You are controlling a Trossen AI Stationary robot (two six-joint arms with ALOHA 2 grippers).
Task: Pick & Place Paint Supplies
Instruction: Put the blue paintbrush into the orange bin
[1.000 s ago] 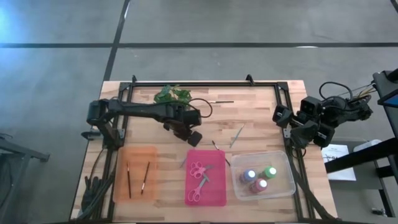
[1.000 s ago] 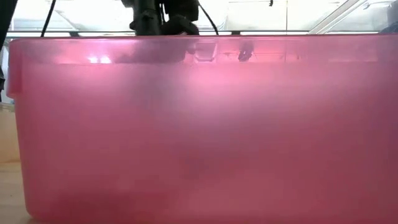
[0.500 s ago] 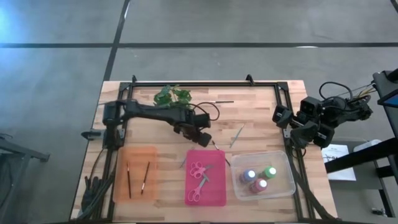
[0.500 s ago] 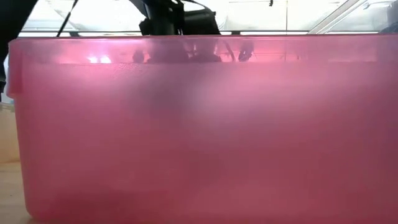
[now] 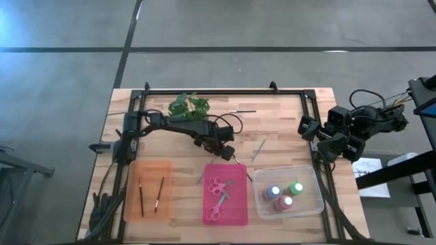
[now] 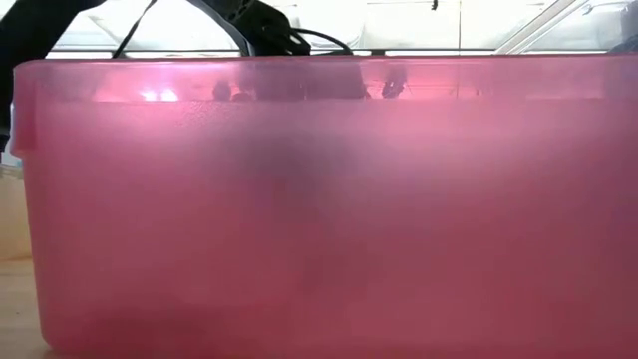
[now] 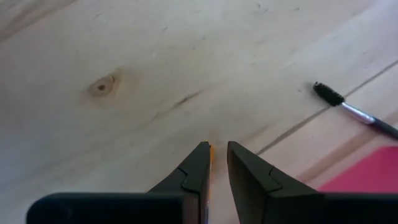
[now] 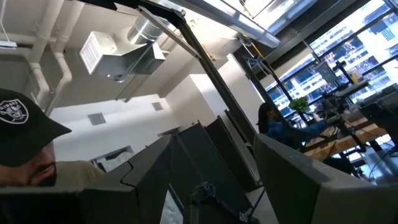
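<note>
My left gripper (image 5: 228, 153) (image 7: 218, 149) hangs low over bare wood just beyond the pink tray's far edge. It is open by a narrow gap and holds nothing. A thin dark-handled brush (image 5: 240, 167) (image 7: 354, 112) lies flat on the table beside it, bristles toward the gripper. More loose brushes (image 5: 259, 148) (image 5: 242, 110) (image 5: 201, 177) lie on the wood. Two brushes (image 5: 150, 196) lie in the orange tray (image 5: 129, 204), pink-handled scissors (image 5: 218, 194) in the pink tray (image 5: 242, 204), and paint bottles (image 5: 283, 194) stand in the clear tray (image 5: 313, 204). My right gripper (image 5: 310, 128) waits at the table's right edge.
A green leafy plant (image 5: 187, 104) sits near the far edge behind the left arm. A black frame (image 5: 225, 90) runs along the table's far and side edges. In the low view the pink tray's wall (image 6: 319, 219) fills nearly the whole picture. A person shows in the right wrist view.
My left gripper has moved from beside the plant toward the table's right edge, and down, as the arm stretched out. It now hangs by the brush at the pink tray's far edge. Nothing on the table has moved.
</note>
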